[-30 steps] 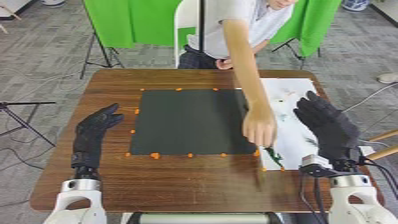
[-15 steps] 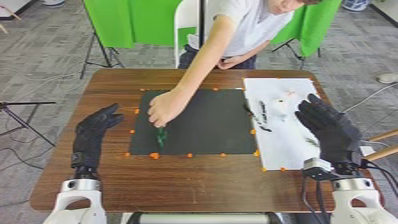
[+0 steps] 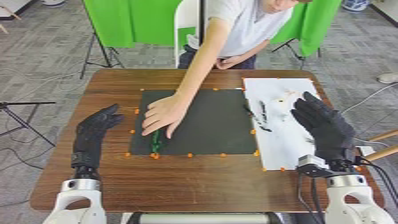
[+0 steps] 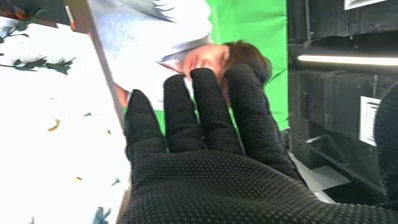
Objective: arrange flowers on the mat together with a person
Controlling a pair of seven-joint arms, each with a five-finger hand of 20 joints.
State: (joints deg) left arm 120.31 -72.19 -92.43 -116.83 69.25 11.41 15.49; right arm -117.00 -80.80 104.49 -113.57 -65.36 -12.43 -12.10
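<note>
In the head view the left hand is held over the table's left part, fingers relaxed, holding nothing. The right hand hangs over the right edge of the white sheet, fingers straight. A person's hand touches a green stem on the lower left of the dark mat. Dark sprigs and small pale bits lie on the white sheet. In the right wrist view the right hand has its fingers straight and apart, and leafy sprigs lie on the sheet beyond it.
The brown wooden table carries the mat and the sheet side by side, with orange dots along their edges. The person's arm reaches across the mat from the far side.
The person's hand took the green stem from the white sheet to the mat's left part, then lowered it nearer the front edge. The right hand has shifted slightly; the left is still.
</note>
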